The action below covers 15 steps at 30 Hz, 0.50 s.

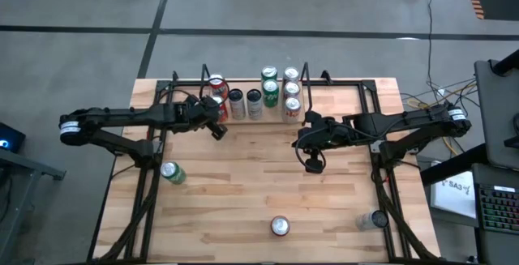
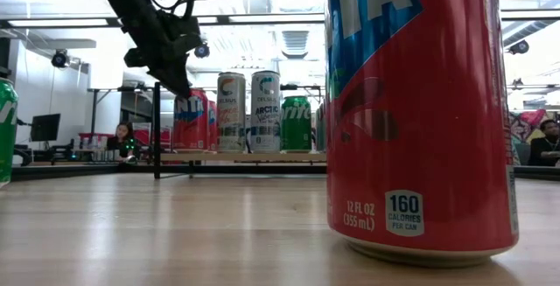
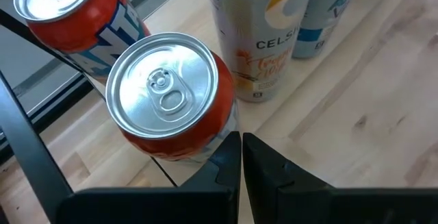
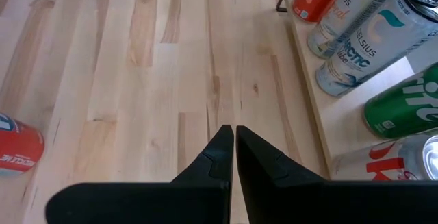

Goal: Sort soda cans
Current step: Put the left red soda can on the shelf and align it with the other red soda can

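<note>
Most soda cans (image 1: 259, 96) are standing grouped at the table's (image 1: 243, 192) far edge. The left gripper (image 1: 220, 130) is hovering beside the red ones — jaws together, empty. The right gripper (image 1: 313, 163) is hanging mid-table, likewise closed.

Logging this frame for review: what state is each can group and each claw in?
Sorted cans: upright, grouped at the table's far edge.
Green can: upright, alone near the left side.
Red can: upright, alone at the near edge.
Left claw: shut, empty, beside a red can.
Right claw: shut, empty, over bare wood.
</note>
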Each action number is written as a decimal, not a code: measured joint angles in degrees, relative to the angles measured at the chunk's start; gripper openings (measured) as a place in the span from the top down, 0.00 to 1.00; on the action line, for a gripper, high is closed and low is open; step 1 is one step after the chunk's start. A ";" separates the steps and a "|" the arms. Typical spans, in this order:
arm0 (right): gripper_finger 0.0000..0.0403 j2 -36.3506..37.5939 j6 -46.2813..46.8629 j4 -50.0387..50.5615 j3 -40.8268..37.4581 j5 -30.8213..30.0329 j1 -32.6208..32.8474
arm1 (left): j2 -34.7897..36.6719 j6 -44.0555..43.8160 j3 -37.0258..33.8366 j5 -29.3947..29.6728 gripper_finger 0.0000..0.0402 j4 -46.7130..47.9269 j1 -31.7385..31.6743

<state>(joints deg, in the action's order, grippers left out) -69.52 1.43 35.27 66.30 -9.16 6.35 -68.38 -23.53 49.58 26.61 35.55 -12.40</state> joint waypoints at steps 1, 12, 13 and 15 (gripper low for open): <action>0.98 0.00 0.00 0.00 0.00 0.01 0.00 | 0.00 -0.02 0.00 0.04 1.00 -0.01 0.00; 0.98 0.00 -0.04 0.00 0.00 0.01 0.00 | 0.00 -0.08 0.00 2.95 1.00 -1.11 0.00; 0.98 0.00 -0.05 0.00 0.00 0.01 0.00 | 0.00 0.00 0.00 2.97 1.00 -1.27 -0.02; 0.98 0.00 -0.14 0.00 0.00 0.01 0.00 | 0.00 0.32 0.00 3.07 1.00 -1.89 -0.02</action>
<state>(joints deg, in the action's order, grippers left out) -69.52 1.30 35.27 66.30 -9.15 6.35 -68.38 -23.21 49.58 29.68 33.66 -12.43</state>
